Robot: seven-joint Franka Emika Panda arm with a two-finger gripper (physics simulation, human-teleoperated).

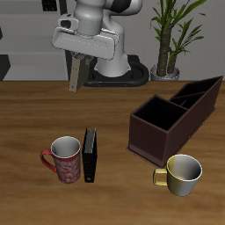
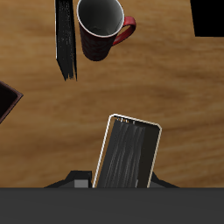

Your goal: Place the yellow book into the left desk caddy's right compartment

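The yellow book (image 1: 76, 76), thin with a greyish-tan cover, hangs high above the table's back part, and my gripper (image 1: 80, 58) is shut on its upper end. The wrist view shows the book's cover (image 2: 129, 153) reaching out from between the fingers of the gripper (image 2: 121, 183). The left desk caddy (image 1: 149, 128), a dark maroon open box with inner dividers, stands on the table well off to the side of the held book. Only a corner of the caddy (image 2: 6, 101) shows in the wrist view.
A black book (image 1: 90, 156) (image 2: 66, 39) stands upright beside a red mug (image 1: 64, 160) (image 2: 101, 26) near the front edge. A yellow mug (image 1: 183, 173) sits in front of the caddy. A potted plant (image 1: 171, 35) stands behind the table.
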